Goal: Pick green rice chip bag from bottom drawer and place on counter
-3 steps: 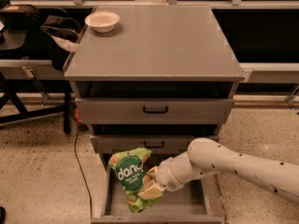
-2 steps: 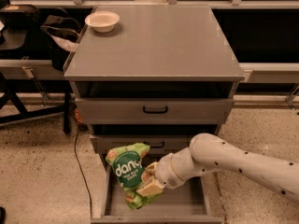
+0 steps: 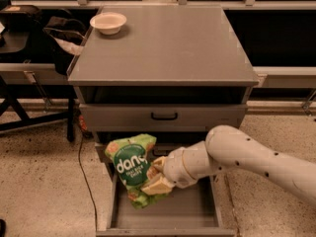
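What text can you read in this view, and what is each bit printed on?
"dang": white lettering on the dark green round logo of the green rice chip bag, which the gripper holds above the bottom drawer.
Smaller white lines under that word on the logo: too blurred to read.
The counter, bowl and top drawer front: no text or labels visible.

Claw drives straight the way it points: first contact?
The claw, shut on the green rice chip bag, points camera-left; past the bag, likely the left wall of the bottom drawer, though height is unclear.
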`<state>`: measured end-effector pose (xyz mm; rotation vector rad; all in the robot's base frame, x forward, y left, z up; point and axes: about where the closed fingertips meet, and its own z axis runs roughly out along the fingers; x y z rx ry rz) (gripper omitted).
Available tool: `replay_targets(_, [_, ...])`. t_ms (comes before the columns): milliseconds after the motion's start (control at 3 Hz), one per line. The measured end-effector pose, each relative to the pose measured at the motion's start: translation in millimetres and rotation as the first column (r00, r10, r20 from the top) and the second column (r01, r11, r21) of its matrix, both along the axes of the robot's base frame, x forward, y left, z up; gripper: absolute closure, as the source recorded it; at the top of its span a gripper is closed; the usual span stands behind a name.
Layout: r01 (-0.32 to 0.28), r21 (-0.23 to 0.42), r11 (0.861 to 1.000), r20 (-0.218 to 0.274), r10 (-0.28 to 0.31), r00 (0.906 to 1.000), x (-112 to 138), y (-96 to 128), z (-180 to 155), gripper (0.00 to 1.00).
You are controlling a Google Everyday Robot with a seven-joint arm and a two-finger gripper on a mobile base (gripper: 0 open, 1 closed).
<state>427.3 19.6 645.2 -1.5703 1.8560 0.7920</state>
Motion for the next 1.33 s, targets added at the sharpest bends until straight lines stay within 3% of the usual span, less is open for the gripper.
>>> replay_targets(667, [0.01,0.005,1.0,0.123,-0.01,0.9924,24,2,73,1.0])
replay_targets(1333, [0.018,0.009,1.0,0.227,-0.02,0.9736,43,3,139,1.0])
